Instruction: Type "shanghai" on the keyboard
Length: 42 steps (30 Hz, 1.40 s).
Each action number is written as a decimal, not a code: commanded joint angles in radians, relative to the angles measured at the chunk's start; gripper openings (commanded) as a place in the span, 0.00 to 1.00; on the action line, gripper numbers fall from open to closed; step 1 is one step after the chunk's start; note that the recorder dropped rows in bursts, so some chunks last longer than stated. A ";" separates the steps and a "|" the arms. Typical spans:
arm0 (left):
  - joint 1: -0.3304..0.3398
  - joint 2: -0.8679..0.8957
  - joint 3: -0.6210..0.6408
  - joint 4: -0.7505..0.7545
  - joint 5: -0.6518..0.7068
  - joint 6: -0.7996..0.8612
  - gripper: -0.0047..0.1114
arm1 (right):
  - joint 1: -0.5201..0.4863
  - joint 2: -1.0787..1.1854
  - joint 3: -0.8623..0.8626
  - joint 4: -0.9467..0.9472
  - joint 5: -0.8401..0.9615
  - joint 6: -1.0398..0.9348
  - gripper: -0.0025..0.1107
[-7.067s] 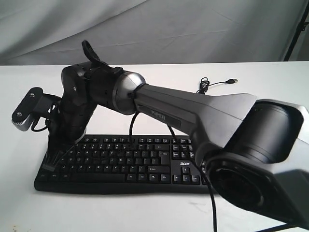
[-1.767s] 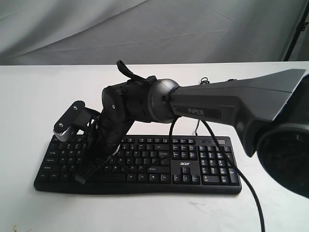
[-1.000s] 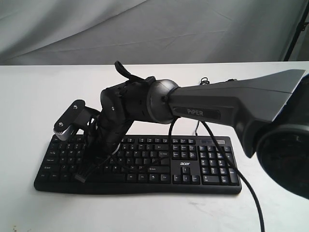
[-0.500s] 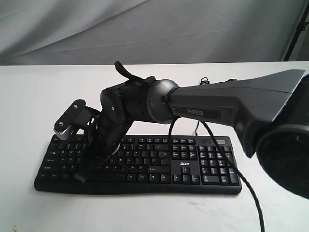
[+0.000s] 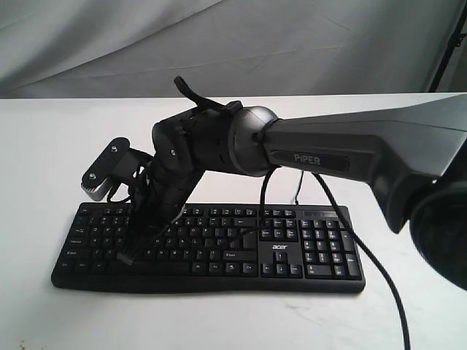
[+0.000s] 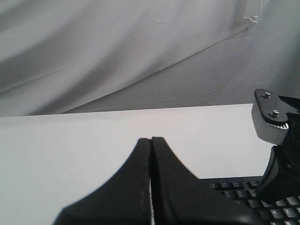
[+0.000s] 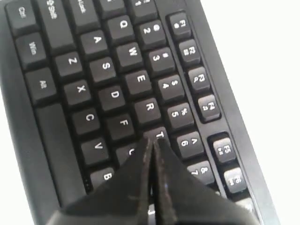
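The black keyboard (image 5: 292,248) lies across the white table, acer logo near its number pad. My right arm reaches over to its left half, and the right gripper (image 5: 128,255) points down at the letter keys. In the right wrist view the keyboard (image 7: 93,93) fills the frame and the right gripper (image 7: 153,141) is shut, its tips over the T key and the key below it. Whether they touch a key I cannot tell. The left gripper (image 6: 151,139) is shut and holds nothing, off the left end of the keyboard (image 6: 243,187). It is hidden in the exterior view.
The right arm's wrist camera (image 5: 102,171) juts out over the keyboard's left end, also seen as a grey block (image 6: 269,117). A black cable (image 5: 365,255) hangs from the arm across the number pad. A grey cloth (image 5: 292,44) backs the table.
The right arm has risen and its forearm now sits higher. The gripper tips have shifted along the keyboard toward its middle. The keyboard has not moved.
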 commanded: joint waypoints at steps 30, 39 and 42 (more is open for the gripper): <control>-0.006 -0.002 0.002 -0.002 -0.005 -0.003 0.04 | -0.019 -0.030 0.091 0.071 -0.073 -0.054 0.02; -0.006 -0.002 0.002 -0.002 -0.005 -0.003 0.04 | -0.020 -0.017 0.091 0.063 -0.069 -0.048 0.02; -0.006 -0.002 0.002 -0.002 -0.005 -0.003 0.04 | -0.020 -0.017 0.091 0.059 -0.063 -0.048 0.02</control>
